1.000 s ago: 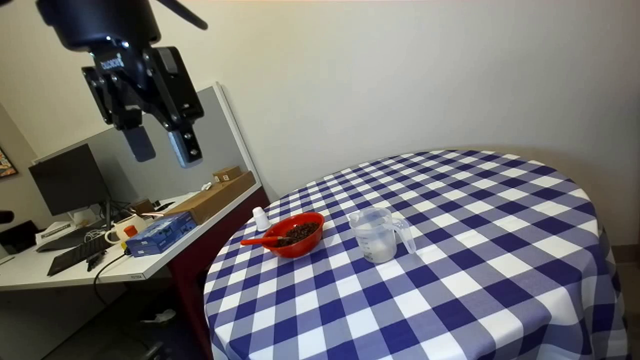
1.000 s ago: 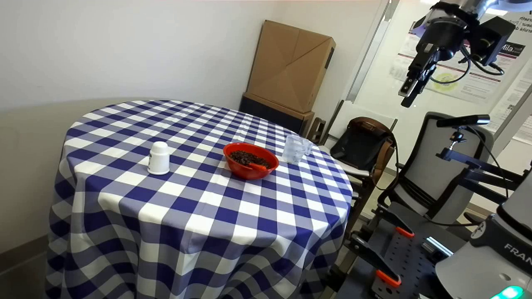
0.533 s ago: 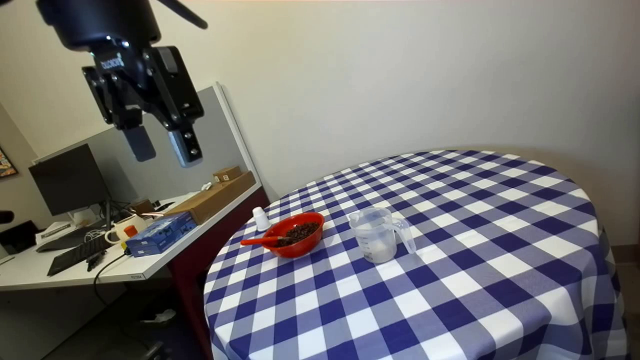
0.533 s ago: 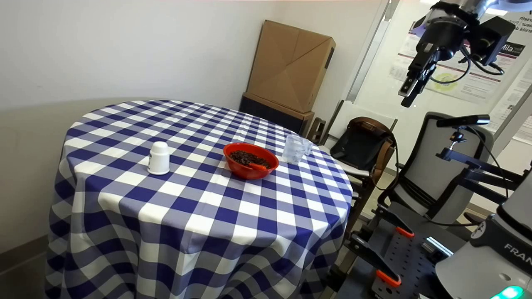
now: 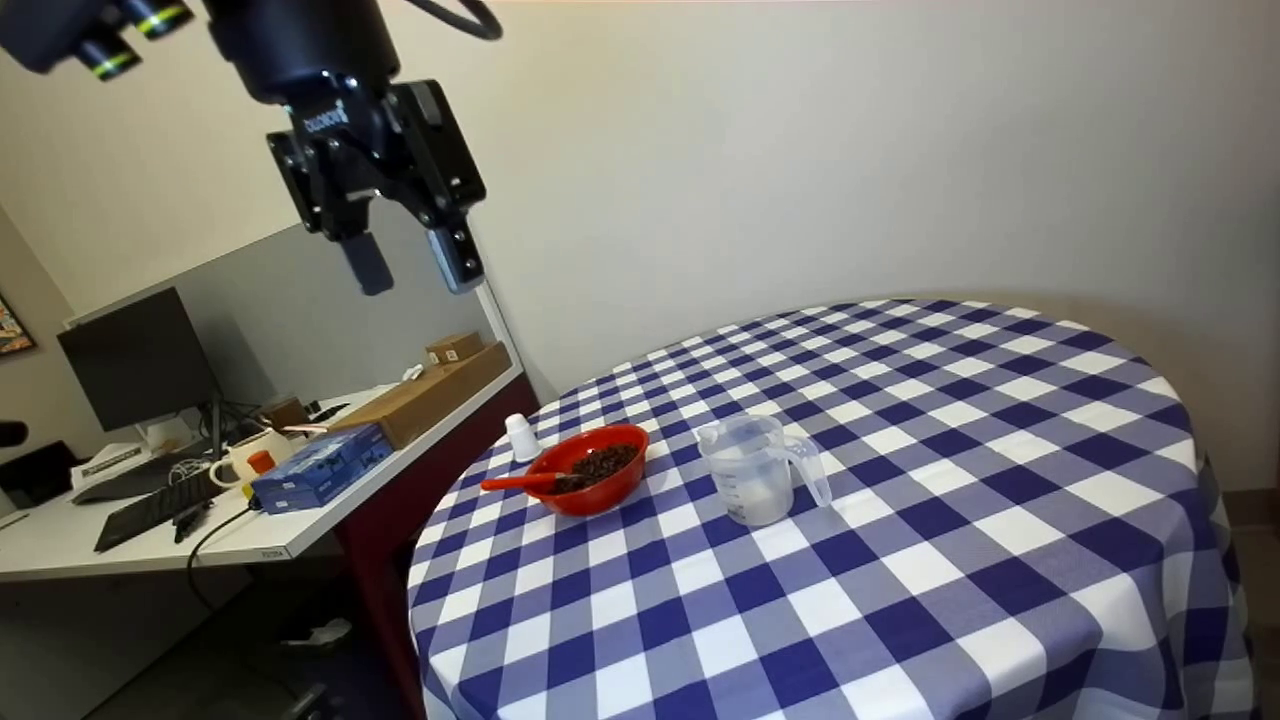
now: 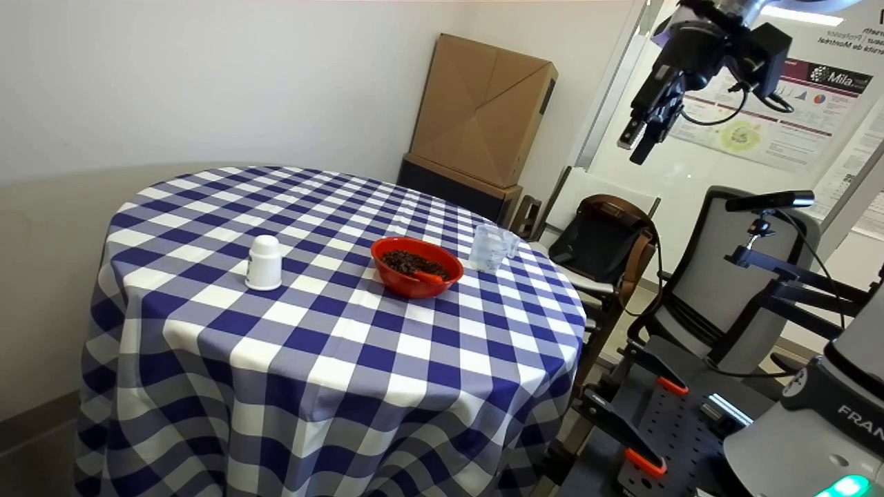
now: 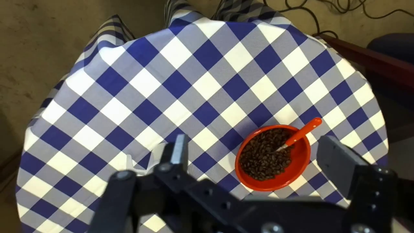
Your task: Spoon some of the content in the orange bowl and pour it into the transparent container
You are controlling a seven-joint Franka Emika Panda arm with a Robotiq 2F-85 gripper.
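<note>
In an exterior view, the red-handled spoon (image 5: 525, 482) lies below and right of the Robotiq gripper (image 5: 418, 283), handle leftward. Jaws stand apart

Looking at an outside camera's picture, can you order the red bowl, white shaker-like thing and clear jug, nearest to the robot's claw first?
As an exterior view shows it, with the gripper at upper right:
1. Clear jug: rightmost of the three.
2. Red bowl: in the middle.
3. White shaker-like thing: leftmost.
</note>
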